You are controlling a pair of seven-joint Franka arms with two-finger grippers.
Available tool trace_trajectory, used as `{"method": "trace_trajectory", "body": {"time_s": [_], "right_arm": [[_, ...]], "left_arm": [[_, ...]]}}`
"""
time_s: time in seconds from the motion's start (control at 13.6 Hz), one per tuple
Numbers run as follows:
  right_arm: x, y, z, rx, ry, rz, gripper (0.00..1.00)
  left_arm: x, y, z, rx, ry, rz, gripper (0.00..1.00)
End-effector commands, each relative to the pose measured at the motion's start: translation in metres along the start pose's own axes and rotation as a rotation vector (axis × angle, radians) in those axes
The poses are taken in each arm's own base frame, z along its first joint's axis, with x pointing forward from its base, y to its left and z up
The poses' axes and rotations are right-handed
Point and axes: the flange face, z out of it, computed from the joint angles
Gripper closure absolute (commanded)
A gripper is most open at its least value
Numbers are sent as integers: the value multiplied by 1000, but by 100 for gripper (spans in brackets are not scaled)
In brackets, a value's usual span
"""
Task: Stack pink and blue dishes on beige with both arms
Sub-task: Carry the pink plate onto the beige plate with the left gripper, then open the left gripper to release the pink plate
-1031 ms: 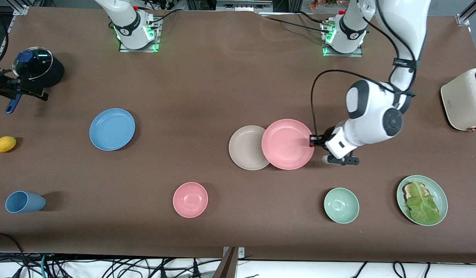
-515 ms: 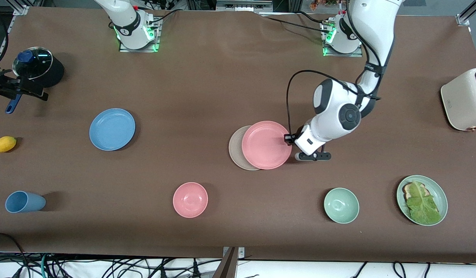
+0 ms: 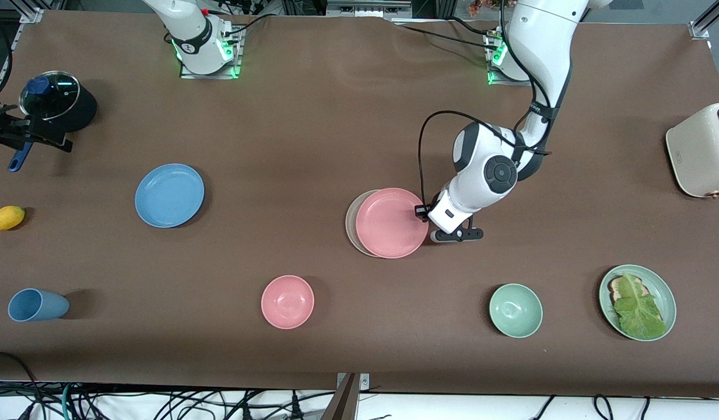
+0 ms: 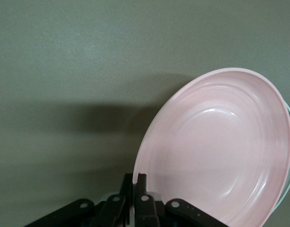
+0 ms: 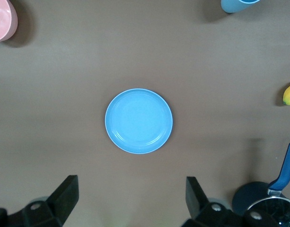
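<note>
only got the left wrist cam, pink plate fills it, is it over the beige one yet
Observer: Nearly. In the front view the pink plate, gripped at its rim by the left gripper, covers most of the beige plate; a beige crescent shows toward the right arm's end.
Operator: where's the blue one
Observer: The blue plate lies alone on the table, toward the right arm's end.
Operator: right arm on it?
Observer: No. The right gripper hangs open high over it, not touching.

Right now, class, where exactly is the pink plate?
In the front view the pink plate sits over the beige plate, almost covering it, near mid-table; the left gripper pinches its rim.
</note>
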Motion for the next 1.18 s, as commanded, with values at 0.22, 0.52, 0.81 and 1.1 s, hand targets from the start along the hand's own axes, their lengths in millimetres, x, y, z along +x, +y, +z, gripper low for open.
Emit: {"method": "trace_trajectory", "body": {"time_s": [0.22, 0.52, 0.81, 1.1], "right_arm": [[-2, 1, -6, 6, -1, -3, 0], [-2, 2, -7, 6, -1, -1, 0], [-2, 1, -7, 6, -1, -3, 0], [-3, 8, -2, 17, -21, 26, 0]], "left_arm": [[1, 14, 3, 12, 23, -20, 100], [4, 16, -1, 6, 31, -20, 52], [6, 13, -10, 4, 29, -19, 51], [13, -1, -45, 99, 23, 57, 51]]}}
